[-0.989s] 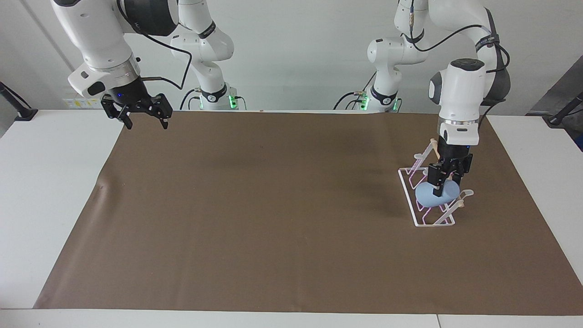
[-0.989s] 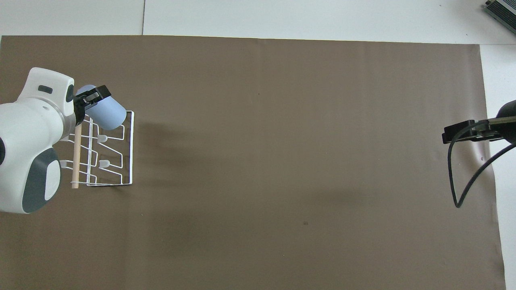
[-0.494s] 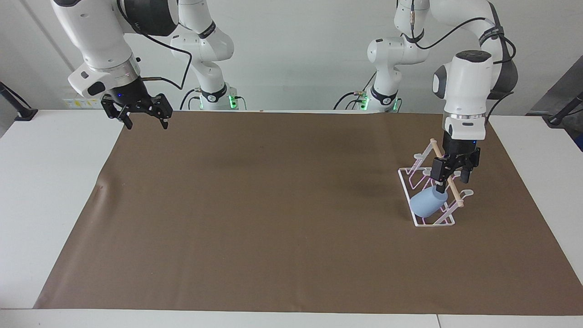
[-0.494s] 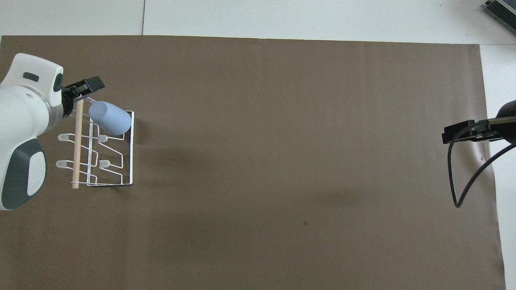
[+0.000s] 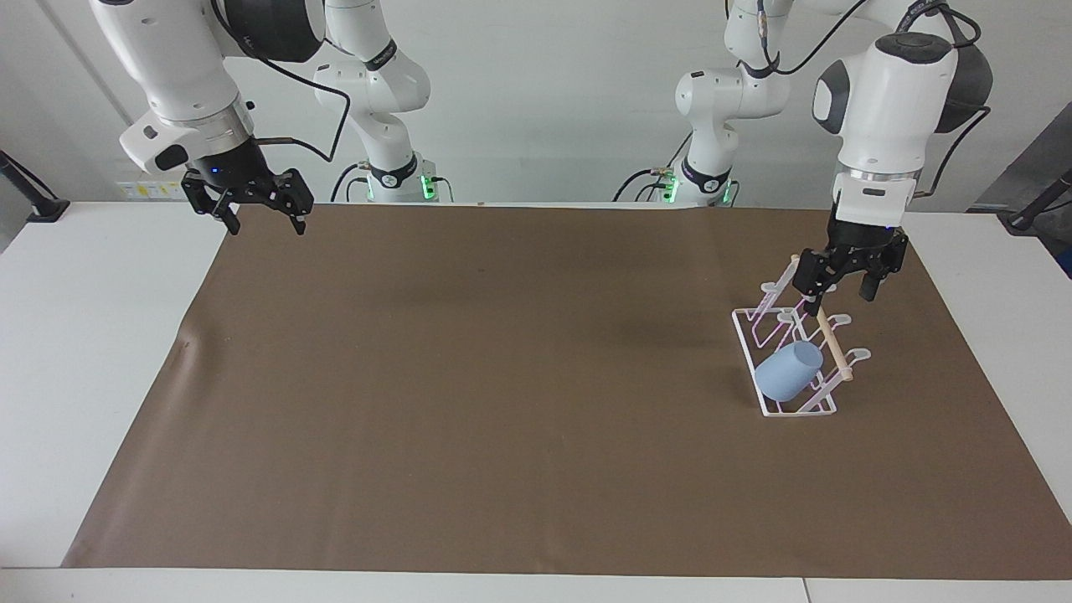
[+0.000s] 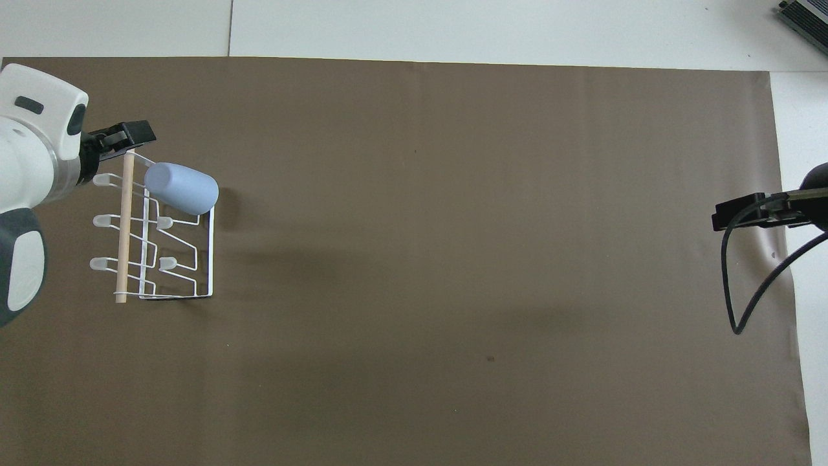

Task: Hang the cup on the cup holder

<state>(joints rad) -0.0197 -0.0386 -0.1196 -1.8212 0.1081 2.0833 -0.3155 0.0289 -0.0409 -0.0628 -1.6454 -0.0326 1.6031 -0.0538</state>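
Light-blue cup (image 5: 787, 371) hung tilted on a slanted prong of the cup holder (image 5: 783, 352), at the end of the rack farthest from the robots, mouth pointing down toward the brown mat (image 5: 502, 394), darker base turned up toward the wooden dowel (image 5: 825, 331). Seen from overhead, cup (image 6: 182, 188) lying across the rack's outermost wire, just beside the dowel (image 6: 125, 226), with the other flat-tipped prongs of the cup holder (image 6: 174, 259) bare. Rack standing on the mat toward the left arm's end of the worktop (image 5: 92, 335).

Left pincer (image 5: 847, 285) raised over the rack's dowel, clear of the cup, fingers spread wide and pointing down, holding nothing. From overhead, only its dark tip (image 6: 119, 136) showing past the white wrist, over the dowel's end farthest from the robots.

Right pincer (image 5: 261, 216) up in the air over the mat's edge at the right arm's end of the worktop, fingers spread wide, holding nothing, well apart from rack and cup; arm waiting. From overhead, right pincer (image 6: 744, 213) poking in over the mat's edge, a black cable (image 6: 737, 285) looping below it.
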